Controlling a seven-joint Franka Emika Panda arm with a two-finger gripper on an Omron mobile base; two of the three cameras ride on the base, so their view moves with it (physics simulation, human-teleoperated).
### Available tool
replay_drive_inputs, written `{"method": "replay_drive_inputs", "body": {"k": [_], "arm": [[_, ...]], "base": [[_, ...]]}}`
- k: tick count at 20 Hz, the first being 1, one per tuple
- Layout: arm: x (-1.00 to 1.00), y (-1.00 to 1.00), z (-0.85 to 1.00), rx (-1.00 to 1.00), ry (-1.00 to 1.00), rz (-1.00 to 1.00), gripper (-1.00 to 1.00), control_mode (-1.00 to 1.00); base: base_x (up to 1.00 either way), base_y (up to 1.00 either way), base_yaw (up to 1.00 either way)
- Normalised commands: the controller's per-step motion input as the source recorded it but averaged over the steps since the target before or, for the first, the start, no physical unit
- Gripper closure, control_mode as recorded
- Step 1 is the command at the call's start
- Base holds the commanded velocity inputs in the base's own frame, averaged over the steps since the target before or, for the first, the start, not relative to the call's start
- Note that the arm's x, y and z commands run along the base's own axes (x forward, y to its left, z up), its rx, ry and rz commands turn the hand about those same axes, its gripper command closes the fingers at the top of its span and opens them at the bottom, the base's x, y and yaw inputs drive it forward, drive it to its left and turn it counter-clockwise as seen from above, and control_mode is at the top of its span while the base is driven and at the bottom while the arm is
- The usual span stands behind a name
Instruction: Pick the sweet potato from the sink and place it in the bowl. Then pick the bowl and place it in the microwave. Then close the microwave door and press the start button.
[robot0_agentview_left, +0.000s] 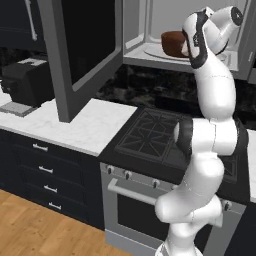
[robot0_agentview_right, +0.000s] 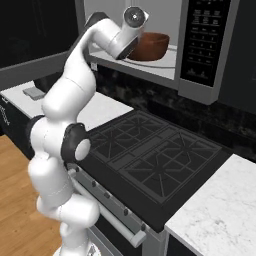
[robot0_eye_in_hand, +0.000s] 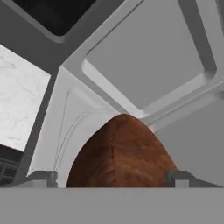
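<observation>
Fingertips (robot0_eye_in_hand: 43, 178) sit at the bottom of my hand view, set wide, one on each side of the bowl (robot0_eye_in_hand: 121, 153). I read the jaws (robot0_eye_in_hand: 111, 179) as spread wide, bracketing the bowl; whether the pads touch its wall I cannot tell.

Bowl: reddish-brown, upright, standing on the round plate (robot0_agentview_left: 156, 51) inside the microwave (robot0_agentview_right: 150, 62). Round thing, so no long axis to note; its mouth faces up in the right base view. Sweet potato: I cannot make it out from these angles, the bowl's inside is not shown clearly.

Door (robot0_agentview_left: 80, 50) stands swung open to the left of the cavity, dark glass in a grey frame, hanging out over the white marble worktop (robot0_agentview_left: 75, 125).

Control panel (robot0_agentview_right: 204, 40) on the microwave's right side carries rows of small pale buttons; lettering too small and blurred to read. No brand legible.

Arm reaches up from the base over the black stove (robot0_agentview_right: 155, 160), wrist at the cavity mouth.
</observation>
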Motion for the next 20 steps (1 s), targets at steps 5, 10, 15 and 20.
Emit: {"method": "replay_drive_inputs", "body": {"k": [5, 10, 15, 20], "arm": [[-0.53, 0.68, 0.03, 0.00, -0.63, 0.00, -1.00, -1.00], [-1.00, 0.02, 0.63, 0.03, -0.03, 0.07, -1.00, -1.00], [-1.00, 0.09, 0.68, 0.05, 0.14, 0.07, -1.00, -1.00], [-1.00, 0.02, 0.42, 0.03, 0.13, 0.11, -1.00, -1.00]], "base": [[0.00, 0.00, 0.00], [0.00, 0.00, 0.00], [0.00, 0.00, 0.00], [0.00, 0.00, 0.00]]}}
